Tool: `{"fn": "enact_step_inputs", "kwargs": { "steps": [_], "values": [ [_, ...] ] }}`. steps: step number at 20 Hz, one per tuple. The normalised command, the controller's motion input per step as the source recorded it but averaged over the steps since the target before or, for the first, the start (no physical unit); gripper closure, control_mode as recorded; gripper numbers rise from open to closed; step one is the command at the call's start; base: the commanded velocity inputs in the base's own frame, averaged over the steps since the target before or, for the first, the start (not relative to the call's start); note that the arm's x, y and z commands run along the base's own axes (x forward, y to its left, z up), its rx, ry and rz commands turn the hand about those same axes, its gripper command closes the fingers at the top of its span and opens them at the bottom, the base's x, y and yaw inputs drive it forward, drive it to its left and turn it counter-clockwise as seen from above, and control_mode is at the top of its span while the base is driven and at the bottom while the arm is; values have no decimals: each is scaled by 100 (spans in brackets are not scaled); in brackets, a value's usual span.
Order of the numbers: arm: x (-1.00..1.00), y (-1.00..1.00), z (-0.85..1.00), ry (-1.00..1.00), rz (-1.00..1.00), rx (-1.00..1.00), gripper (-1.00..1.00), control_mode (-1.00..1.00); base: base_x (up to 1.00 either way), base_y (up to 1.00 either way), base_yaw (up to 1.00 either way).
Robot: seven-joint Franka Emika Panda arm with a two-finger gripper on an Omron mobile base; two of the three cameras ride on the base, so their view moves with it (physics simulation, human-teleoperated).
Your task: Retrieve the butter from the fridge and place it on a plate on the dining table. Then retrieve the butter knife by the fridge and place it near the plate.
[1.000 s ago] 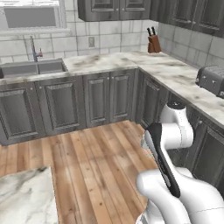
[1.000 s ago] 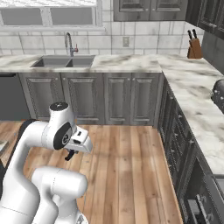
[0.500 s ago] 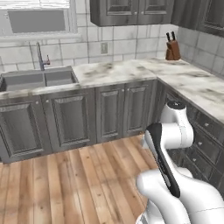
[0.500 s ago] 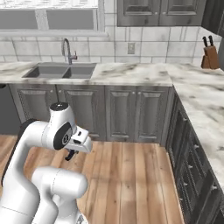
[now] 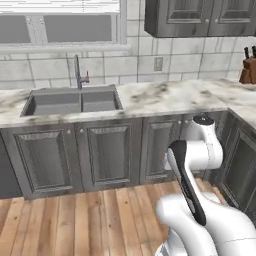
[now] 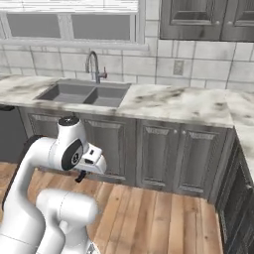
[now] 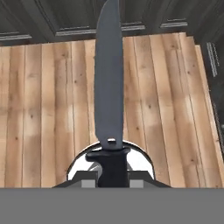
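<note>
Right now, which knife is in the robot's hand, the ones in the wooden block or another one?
Another one: the butter knife, its black handle clamped in the gripper, dark blade pointing out over the wooden floor. The knife block knives stand far off on the counter.

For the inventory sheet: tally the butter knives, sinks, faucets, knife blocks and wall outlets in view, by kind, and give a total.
butter knife: 1
sink: 1
faucet: 1
knife block: 1
wall outlet: 1
Total: 5
</note>
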Motion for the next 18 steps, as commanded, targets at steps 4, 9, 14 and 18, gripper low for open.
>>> {"fn": "enact_step_inputs", "kwargs": {
  "steps": [4,9,14,18],
  "values": [
    [0,0,0,0,0,0,100,100,93,-13,73],
    [0,0,0,0,0,0,100,100,78,-12,76],
    [0,0,0,0,0,0,100,100,53,-2,79],
    [0,0,0,0,0,0,100,100,78,0,77]
  ]
}}
